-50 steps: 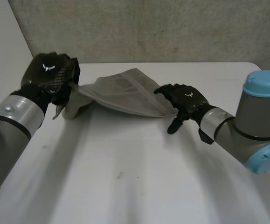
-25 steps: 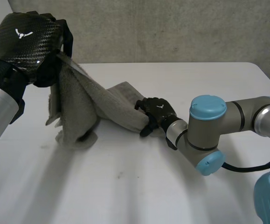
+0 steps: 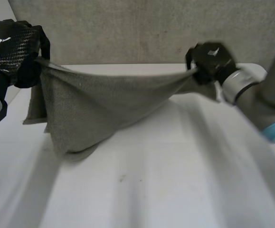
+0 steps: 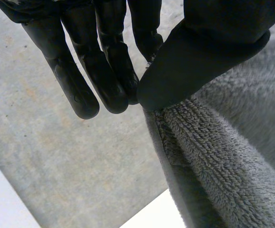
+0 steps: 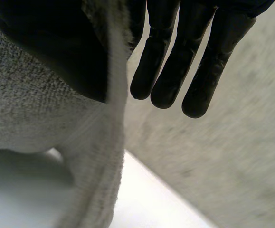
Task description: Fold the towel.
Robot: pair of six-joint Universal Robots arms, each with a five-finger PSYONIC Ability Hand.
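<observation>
Observed: a grey concrete wall stood behind the towel. A white surface lay beneath the towel.

The towel, grey terry cloth, was held up and stretched between the 2 robot hands. Its upper edge ran nearly taut from one to the other. The cloth sagged deepest toward its left end, where the lowest fold appeared to touch the surface. A loose flap hung down at the towel's left end.

The right arm, grey with a light-blue cap, reached to the towel's right end.

The left robot hand gripped the towel's upper left corner. In the left wrist view its thumb pressed the hem against the fingers, pinching the cloth.

The right robot hand gripped the towel's upper right corner. In the right wrist view its thumb lay on the cloth, and the hem passed between the thumb and the straight fingers, pinched there.
</observation>
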